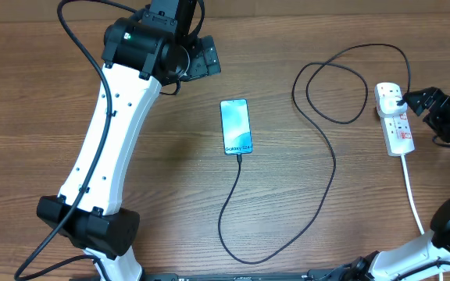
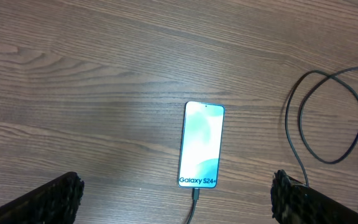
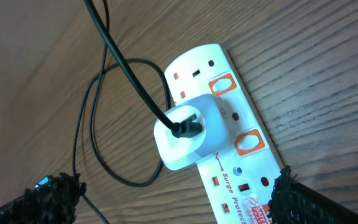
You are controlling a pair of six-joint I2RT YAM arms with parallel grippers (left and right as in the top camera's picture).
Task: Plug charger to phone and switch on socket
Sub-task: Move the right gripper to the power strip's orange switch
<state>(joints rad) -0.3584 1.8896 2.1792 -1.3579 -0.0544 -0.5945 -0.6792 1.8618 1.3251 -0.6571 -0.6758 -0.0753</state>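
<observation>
The phone [image 1: 236,126] lies flat mid-table, its blue-teal screen lit; it also shows in the left wrist view [image 2: 201,144]. The black charger cable [image 1: 319,183] is plugged into the phone's bottom edge [image 2: 195,196], loops across the table and ends at a white adapter [image 3: 188,134] seated in the socket [image 1: 398,121], a white power strip with orange switches [image 3: 222,85]. My left gripper [image 1: 203,58] hangs open above and left of the phone, empty. My right gripper [image 1: 419,101] is open just right of the socket's upper end, its fingers [image 3: 176,193] spread above the strip.
The socket's thick white cord [image 1: 412,195] runs down toward the table's front right. The left arm's white body [image 1: 108,133] stretches across the left side of the wooden table. The cable's large loop [image 1: 336,86] lies left of the socket.
</observation>
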